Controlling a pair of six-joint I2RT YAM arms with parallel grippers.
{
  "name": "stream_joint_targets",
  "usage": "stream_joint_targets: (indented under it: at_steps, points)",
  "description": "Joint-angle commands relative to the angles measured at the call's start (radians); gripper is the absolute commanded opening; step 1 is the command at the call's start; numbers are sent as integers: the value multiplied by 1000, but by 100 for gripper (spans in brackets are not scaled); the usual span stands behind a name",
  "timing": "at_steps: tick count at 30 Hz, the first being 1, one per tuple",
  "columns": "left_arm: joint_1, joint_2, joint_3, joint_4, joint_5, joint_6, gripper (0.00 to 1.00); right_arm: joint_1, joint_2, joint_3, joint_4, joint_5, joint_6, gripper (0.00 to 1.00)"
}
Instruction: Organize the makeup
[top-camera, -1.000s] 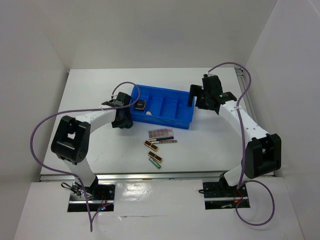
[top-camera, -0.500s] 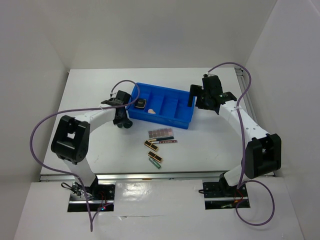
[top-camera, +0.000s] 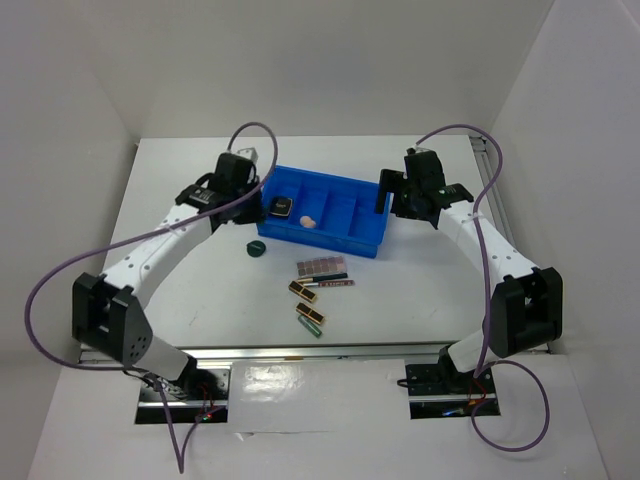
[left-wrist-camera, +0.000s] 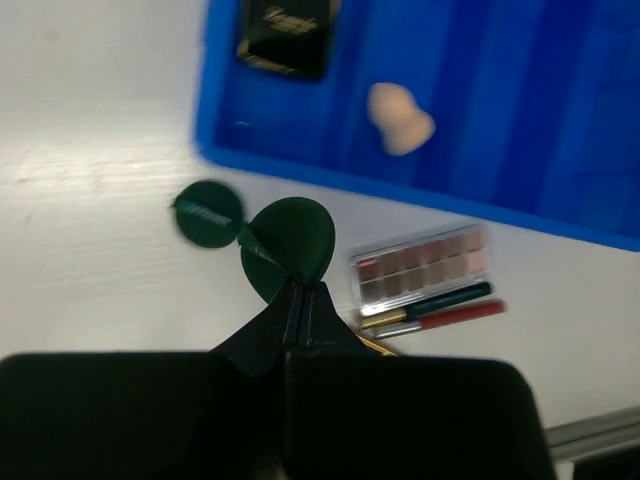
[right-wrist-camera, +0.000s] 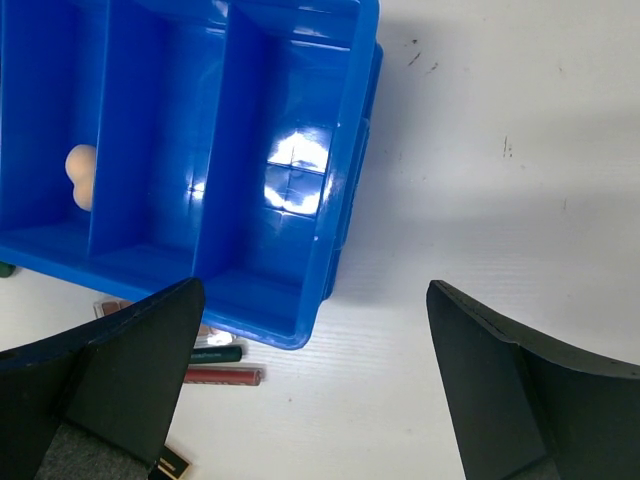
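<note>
My left gripper (left-wrist-camera: 297, 287) is shut, pinching the edge of a dark green round disc (left-wrist-camera: 290, 243) above the table. A second dark green round piece (left-wrist-camera: 208, 212) (top-camera: 257, 248) lies on the table by the blue tray's (top-camera: 330, 241) front left corner. In the tray lie the black square compact (top-camera: 281, 208) (left-wrist-camera: 285, 35) and the peach sponge (top-camera: 309, 221) (left-wrist-camera: 400, 118). The pinkish palette (top-camera: 320, 266) (left-wrist-camera: 425, 265), pencils (top-camera: 332, 281) and black-gold cases (top-camera: 303, 291) lie in front of the tray. My right gripper (right-wrist-camera: 315, 287) hangs open above the tray's right end, with nothing in it.
The tray's right compartments (right-wrist-camera: 270, 170) hold nothing. White walls close in the table on the left, back and right. A metal rail (top-camera: 300, 352) runs along the near edge. Purple cables loop off both arms.
The left gripper closed low beside the tray's front left corner, then rose and moved back. A dark green round piece now shows on the table where it was. The right arm stayed still.
</note>
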Motion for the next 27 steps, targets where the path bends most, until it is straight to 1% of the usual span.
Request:
stream_joint_targets:
  at_steps: [1,3,4,5,6,7,8,9,10,13,16,18,19,21,23,26,27]
  points:
    - [-36,154,159,53,189,30,0,-5,-12,32,1,15,2,100]
    - [-70,226,236,53,189,30,0,-5,-22,32,-8,24,-7,100]
    - [-96,262,311,53,156,30,0,-14,-33,32,-8,24,-7,100]
    - [-107,338,353,39,128,30,0,-14,-42,21,-8,36,-7,100]
    - [-107,383,402,-4,109,45,0,-14,-42,21,-8,37,-7,100]
    - [-107,430,516,-33,85,66,0,-14,-42,21,-8,37,-7,100]
    - [-107,478,577,-63,85,79,0,-14,-51,21,-8,37,-7,100]
    - [-107,571,634,-88,85,93,0,-14,-51,21,-8,37,-7,100]
    - [-116,614,731,-132,76,102,0,-14,-51,21,-8,37,-7,100]
    - [-116,731,844,-163,65,104,0,-24,-51,21,-8,27,-16,100]
    - [-116,758,857,-186,40,85,1,-24,-51,21,-18,38,-16,100]
    - [-116,767,857,-186,28,74,15,-24,-61,12,-18,38,-16,100]
    - [-116,767,857,-186,28,74,26,-24,-61,12,-18,38,-16,100]
    - [-116,755,826,-177,58,74,56,-24,-61,12,-18,38,-16,100]
    - [-116,725,788,-154,85,85,67,-24,-61,12,-18,38,-16,100]
    - [-137,637,757,-140,85,85,68,-24,-52,12,-18,29,-16,100]
    - [-138,606,720,-140,74,85,68,-24,-51,21,-18,29,-16,100]
